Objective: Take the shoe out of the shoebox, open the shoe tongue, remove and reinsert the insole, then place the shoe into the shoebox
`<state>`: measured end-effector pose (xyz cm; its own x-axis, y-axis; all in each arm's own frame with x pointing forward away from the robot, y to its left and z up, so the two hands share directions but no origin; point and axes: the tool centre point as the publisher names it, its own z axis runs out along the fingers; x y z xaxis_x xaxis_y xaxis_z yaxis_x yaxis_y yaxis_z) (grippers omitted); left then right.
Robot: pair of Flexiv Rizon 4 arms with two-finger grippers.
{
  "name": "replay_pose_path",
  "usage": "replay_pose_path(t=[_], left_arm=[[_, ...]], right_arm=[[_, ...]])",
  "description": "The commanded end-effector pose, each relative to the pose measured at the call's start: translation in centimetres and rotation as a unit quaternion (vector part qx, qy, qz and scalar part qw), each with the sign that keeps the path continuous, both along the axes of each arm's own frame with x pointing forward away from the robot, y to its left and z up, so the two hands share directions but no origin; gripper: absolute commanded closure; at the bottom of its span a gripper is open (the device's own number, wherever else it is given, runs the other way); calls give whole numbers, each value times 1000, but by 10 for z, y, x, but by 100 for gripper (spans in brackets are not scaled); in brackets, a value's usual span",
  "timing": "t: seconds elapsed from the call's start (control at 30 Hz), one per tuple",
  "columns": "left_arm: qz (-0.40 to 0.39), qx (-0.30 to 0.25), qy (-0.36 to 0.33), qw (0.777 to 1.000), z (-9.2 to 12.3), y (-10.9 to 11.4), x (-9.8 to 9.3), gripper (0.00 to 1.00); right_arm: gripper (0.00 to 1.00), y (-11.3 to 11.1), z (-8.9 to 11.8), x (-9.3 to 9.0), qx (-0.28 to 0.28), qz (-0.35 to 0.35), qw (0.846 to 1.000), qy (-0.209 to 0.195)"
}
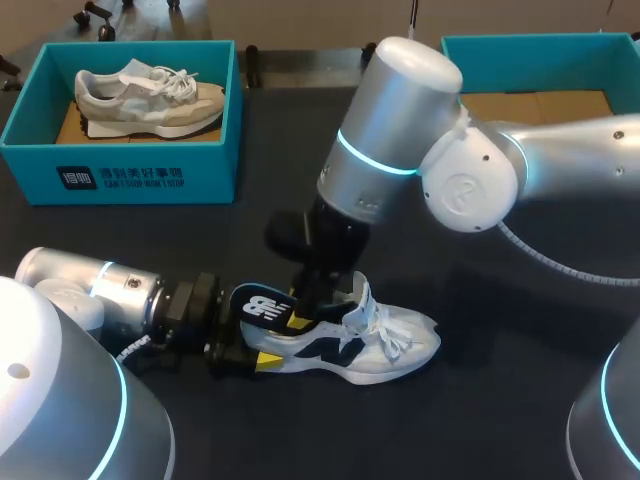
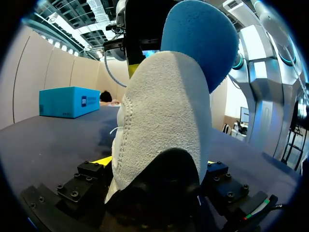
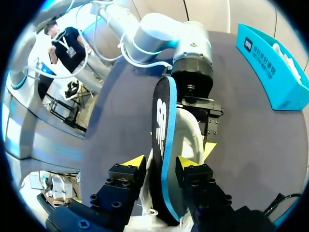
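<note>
Blue insole (image 1: 262,305) is sticking up from shoe (image 1: 385,345) heel | right gripper (image 1: 303,312) is pinching insole above shoe | left gripper (image 1: 258,345) is clamping shoe heel

This is a robotics lab workstation. Two silver cylindrical robot arms with glowing cyan rings, the left arm (image 1: 110,290) and the right arm (image 1: 400,130), stand over a dark matte table (image 1: 520,400). It carries a teal cardboard shoebox (image 1: 120,175) and a second teal shoebox (image 1: 520,45).
</note>
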<state>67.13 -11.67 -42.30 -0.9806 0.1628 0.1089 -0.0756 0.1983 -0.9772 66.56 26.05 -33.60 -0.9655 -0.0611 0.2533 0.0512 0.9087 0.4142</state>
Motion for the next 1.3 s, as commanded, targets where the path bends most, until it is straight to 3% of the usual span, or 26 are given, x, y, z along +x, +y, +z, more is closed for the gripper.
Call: replay_pose_path(t=[0.03,0.07,0.13,0.37,0.6,1.13,1.2,1.3], left_arm=[[1,0,0,1000,-2,0,0,100],[1,0,0,1000,-2,0,0,100],[1,0,0,1000,-2,0,0,100],[1,0,0,1000,-2,0,0,100],[1,0,0,1000,-2,0,0,100],[1,0,0,1000,-2,0,0,100],[1,0,0,1000,-2,0,0,100],[1,0,0,1000,-2,0,0,100]], right_arm=[[66,-1,-7,-3,10,-7,1000,-2],[70,-1,-8,-3,15,-10,1000,-2],[100,-1,-8,-3,21,-17,1000,-4],[100,5,1,-3,50,1,998,-25],[100,29,23,-4,70,43,996,-43],[100,29,23,-4,70,43,996,-43],[100,43,16,-2,95,26,995,-28],[100,60,29,4,125,38,990,-45]])
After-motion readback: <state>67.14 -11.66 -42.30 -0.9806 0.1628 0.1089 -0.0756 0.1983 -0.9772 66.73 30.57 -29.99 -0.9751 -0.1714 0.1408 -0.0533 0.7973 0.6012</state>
